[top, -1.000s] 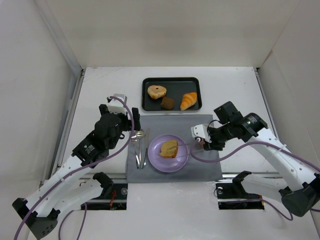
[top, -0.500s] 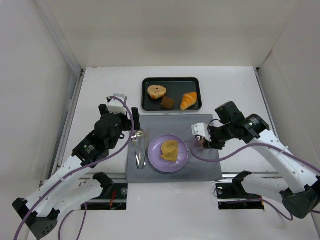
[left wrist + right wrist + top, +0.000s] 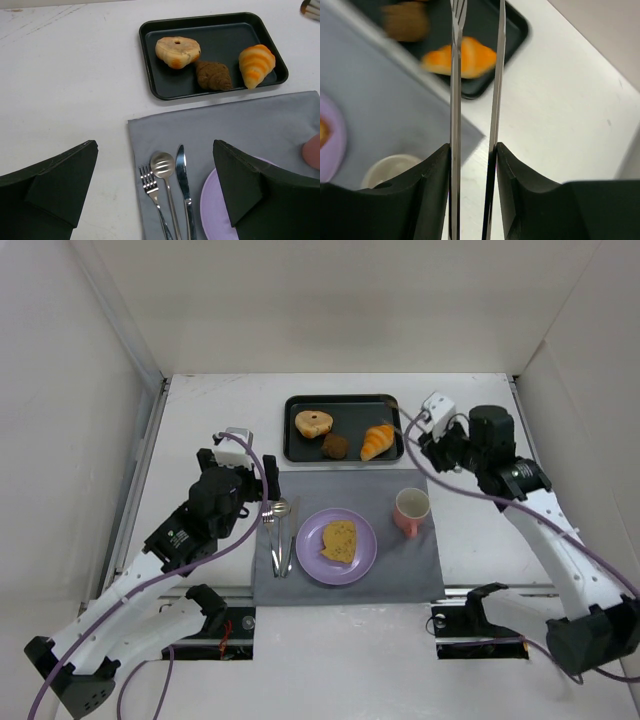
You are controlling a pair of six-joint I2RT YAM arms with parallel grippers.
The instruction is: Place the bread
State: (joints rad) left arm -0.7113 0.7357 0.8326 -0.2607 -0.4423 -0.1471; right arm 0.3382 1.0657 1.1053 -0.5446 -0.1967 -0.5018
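The bread (image 3: 340, 540), a flat golden-brown slice, lies on the purple plate (image 3: 361, 566) on the grey mat, with nothing touching it. My right gripper (image 3: 432, 444) is up at the back right, beside the tray's right end and well away from the plate. It is shut on metal tongs (image 3: 455, 75), whose two blades run forward between its fingers (image 3: 432, 170); nothing sits between the blades. My left gripper (image 3: 266, 508) hovers open over the mat's left edge. In the left wrist view it (image 3: 155, 145) stands above the cutlery (image 3: 172, 190) with nothing between its fingers.
A black tray (image 3: 290, 440) at the back holds a dimpled bun (image 3: 314, 423), a dark brown pastry (image 3: 334, 446) and an orange croissant (image 3: 377, 440). A pink cup (image 3: 411, 510) stands on the grey mat (image 3: 400, 570) right of the plate. Fork, spoon and knife (image 3: 280, 535) lie left of it.
The right arm has pulled back from the plate to the back right with the tongs. The bread, tilted a second ago, now lies flat on the plate. The left arm has not moved.
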